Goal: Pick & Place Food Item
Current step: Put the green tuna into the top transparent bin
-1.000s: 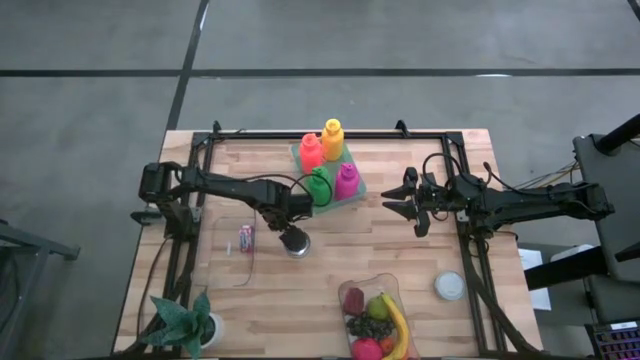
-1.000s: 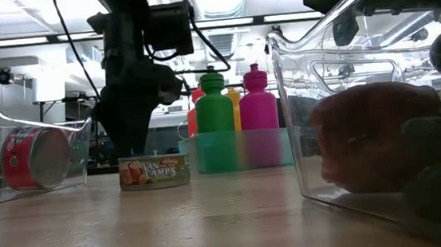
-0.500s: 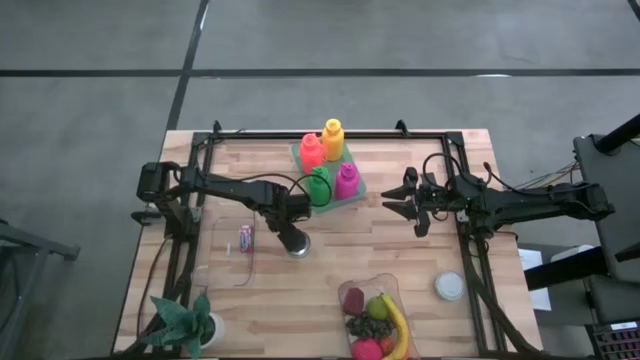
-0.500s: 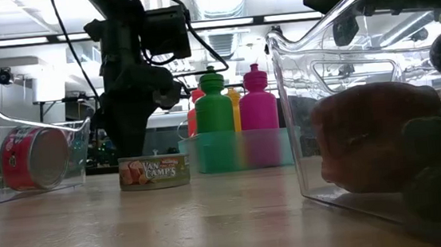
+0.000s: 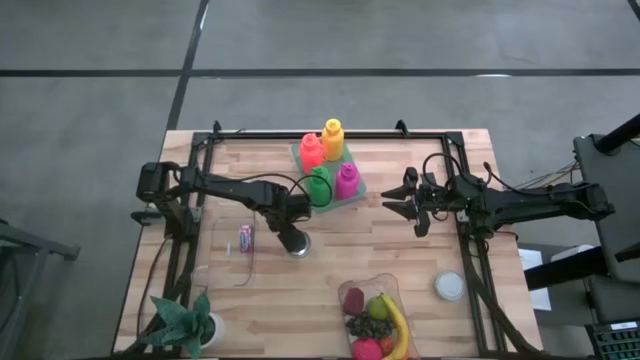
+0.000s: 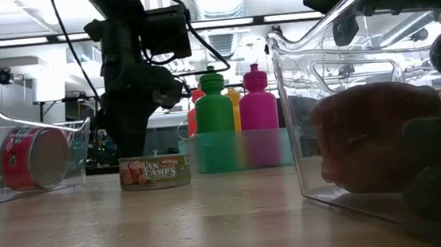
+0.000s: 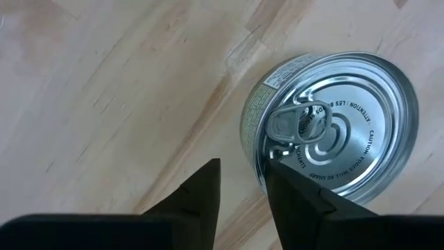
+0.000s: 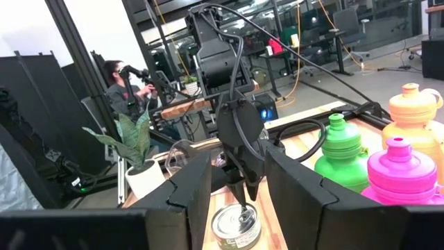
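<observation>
The left gripper (image 5: 292, 237) hangs straight above a small food can (image 5: 297, 243) that stands upright on the wooden table (image 5: 300, 300), a little in front of the teal tray (image 5: 355, 190) with the bottles. In the left wrist view its two dark fingers (image 7: 291, 201) stand close together with only a narrow gap. One finger lies over the rim of the can (image 7: 333, 125), beside the pull tab (image 7: 298, 123), and the other is over bare wood beside the can. The pictures do not show whether the fingers touch the can, and the can rests on the table. In the low view the can (image 6: 154, 172) shows a label with the words "Van Camp's", and the left arm stands right behind it.

The right gripper (image 5: 408, 200) waits above the right half of the table, well apart from the can, with a moderate gap between its fingers and nothing in them.

The tray holds four bottles: green (image 5: 320, 186), pink (image 5: 346, 180), red (image 5: 310, 151) and orange (image 5: 332, 138). A red can (image 5: 245, 238) lies on its side in a clear container left of the food can. Near the front edge a clear bin of fruit (image 5: 375, 325) holds a banana (image 5: 396, 322). A white lid (image 5: 449, 286) lies to its right, and a potted plant (image 5: 185, 320) stands at the front left corner. In the right wrist view a person (image 8: 128, 87) sits in the room beyond.
</observation>
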`<move>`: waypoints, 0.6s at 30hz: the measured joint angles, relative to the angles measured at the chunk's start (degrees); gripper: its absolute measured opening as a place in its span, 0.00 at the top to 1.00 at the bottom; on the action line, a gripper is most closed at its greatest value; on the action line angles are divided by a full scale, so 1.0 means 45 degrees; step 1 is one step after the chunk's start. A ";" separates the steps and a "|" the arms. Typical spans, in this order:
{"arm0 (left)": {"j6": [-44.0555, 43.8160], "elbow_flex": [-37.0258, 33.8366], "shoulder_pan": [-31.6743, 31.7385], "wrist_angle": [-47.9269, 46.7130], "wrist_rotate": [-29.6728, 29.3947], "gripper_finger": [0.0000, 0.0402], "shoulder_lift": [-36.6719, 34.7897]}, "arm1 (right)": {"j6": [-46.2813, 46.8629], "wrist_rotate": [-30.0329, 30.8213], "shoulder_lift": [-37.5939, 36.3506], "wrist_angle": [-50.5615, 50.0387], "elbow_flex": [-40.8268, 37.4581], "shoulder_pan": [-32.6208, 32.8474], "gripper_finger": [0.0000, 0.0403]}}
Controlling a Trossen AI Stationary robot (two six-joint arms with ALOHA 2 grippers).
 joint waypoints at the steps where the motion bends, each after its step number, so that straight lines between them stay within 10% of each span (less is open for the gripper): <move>1: 0.0000 -0.0008 0.0000 -0.0018 0.0005 0.71 -0.0062 | 0.0000 0.0000 0.0000 0.0000 0.0000 0.0000 0.67; 18: 0.0314 -0.0083 0.0005 -0.0116 -0.0090 0.71 -0.0354 | 0.0000 0.0000 0.0000 0.0000 0.0005 0.0000 0.67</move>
